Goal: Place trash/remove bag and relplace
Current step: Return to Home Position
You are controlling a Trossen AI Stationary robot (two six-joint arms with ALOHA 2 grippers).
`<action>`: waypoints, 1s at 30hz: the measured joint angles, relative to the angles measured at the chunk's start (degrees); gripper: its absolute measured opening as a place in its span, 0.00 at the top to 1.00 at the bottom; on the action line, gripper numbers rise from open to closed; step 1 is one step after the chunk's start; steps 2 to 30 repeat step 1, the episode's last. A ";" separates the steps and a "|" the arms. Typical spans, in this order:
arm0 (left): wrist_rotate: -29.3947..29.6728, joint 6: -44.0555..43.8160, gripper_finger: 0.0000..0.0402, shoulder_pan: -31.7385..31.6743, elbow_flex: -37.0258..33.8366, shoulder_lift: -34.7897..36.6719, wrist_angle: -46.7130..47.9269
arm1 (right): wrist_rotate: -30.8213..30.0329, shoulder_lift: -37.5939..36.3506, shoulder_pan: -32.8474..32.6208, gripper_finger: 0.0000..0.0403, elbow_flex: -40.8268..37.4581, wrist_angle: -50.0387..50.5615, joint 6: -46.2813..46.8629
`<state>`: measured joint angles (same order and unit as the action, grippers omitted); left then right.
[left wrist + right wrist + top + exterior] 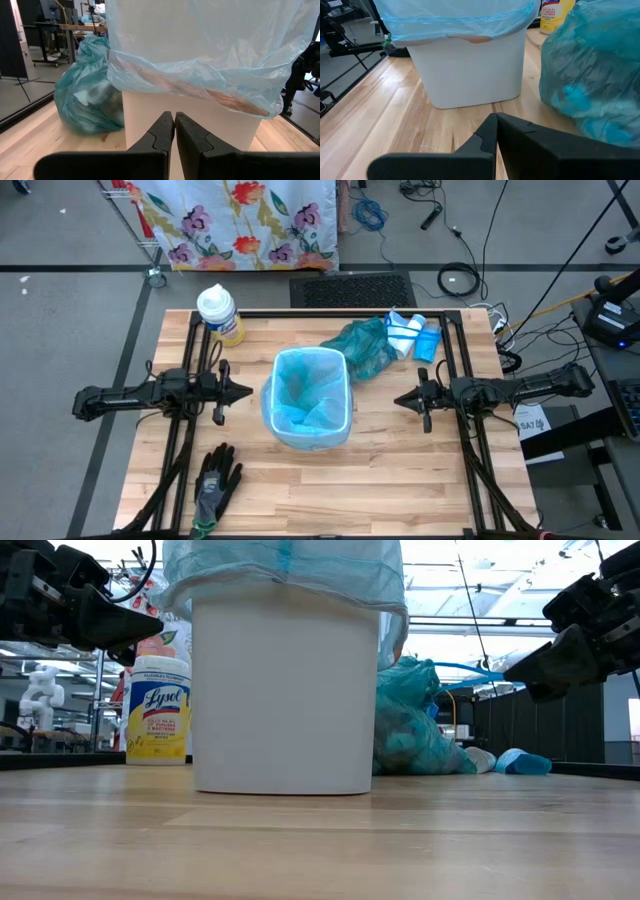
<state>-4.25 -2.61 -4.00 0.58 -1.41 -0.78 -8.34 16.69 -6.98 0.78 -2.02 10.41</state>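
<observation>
Here left tool (245,391), right tool (400,400) level, closed, flanking bin (285,690).

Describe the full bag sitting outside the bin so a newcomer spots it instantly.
On the wooden table, find the white plastic trash bin with the pale blue liner at its centre. Behind it, toward the right arm side, lies the bulging teal plastic bag. Unlike the flat light blue folded packets beside it, it is darker, rounded and stuffed.
</observation>
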 joint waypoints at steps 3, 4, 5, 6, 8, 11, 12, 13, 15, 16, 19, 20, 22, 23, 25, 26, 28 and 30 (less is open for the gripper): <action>0.00 0.00 0.94 0.00 0.00 0.00 0.00 | 0.00 0.00 0.00 1.00 0.00 0.00 0.00; 0.00 0.00 0.94 0.00 0.00 0.00 0.00 | 0.00 0.00 0.00 1.00 0.00 0.00 0.00; 0.00 0.00 0.94 0.00 0.00 0.00 0.00 | 0.00 0.00 0.00 1.00 0.00 0.00 0.00; 0.00 0.00 0.94 0.00 0.00 0.00 0.00 | 0.00 0.00 0.00 1.00 0.00 0.00 0.00; 0.00 0.00 0.94 0.00 0.00 0.00 0.00 | 0.00 0.00 0.00 1.00 0.00 0.00 0.00; 0.00 0.00 0.94 0.00 0.00 0.00 0.00 | 0.00 0.00 0.00 1.00 0.00 0.00 0.00; 0.00 0.00 0.94 0.00 0.00 0.00 0.00 | 0.00 0.00 0.00 1.00 0.00 0.00 0.00; 0.00 0.00 0.94 0.00 0.00 0.00 0.00 | 0.00 0.00 0.00 1.00 0.00 0.00 0.00; 0.00 0.00 0.94 0.00 0.00 0.00 0.00 | 0.00 0.00 0.00 1.00 0.00 0.00 0.00; 0.00 0.00 0.94 0.00 0.00 0.00 0.00 | 0.00 0.00 0.00 1.00 0.00 0.00 0.00; 0.00 0.00 0.94 0.00 0.00 0.00 0.00 | 0.00 0.00 0.00 1.00 0.00 0.00 0.00; 0.00 0.00 0.94 0.00 0.00 0.00 0.00 | 0.00 0.00 0.00 1.00 0.00 0.00 0.00; 0.00 0.00 0.94 0.00 0.00 0.00 0.00 | 0.00 0.00 0.00 1.00 0.00 0.00 0.00; 0.00 0.00 0.94 0.00 0.00 0.00 0.00 | 0.00 0.00 0.00 1.00 0.00 0.00 0.00; 0.00 0.00 0.94 0.00 0.00 0.00 0.00 | 0.00 0.00 0.00 1.00 0.00 0.00 0.00; 0.00 0.00 0.94 0.00 0.00 0.00 0.00 | 0.00 0.00 0.00 1.00 0.00 0.00 0.00; 0.00 0.00 0.94 0.00 0.00 0.00 0.00 | 0.00 0.00 0.00 1.00 0.00 0.00 0.00; 0.00 0.00 0.94 0.00 0.00 0.00 0.00 | 0.00 0.00 0.00 1.00 0.00 0.00 0.00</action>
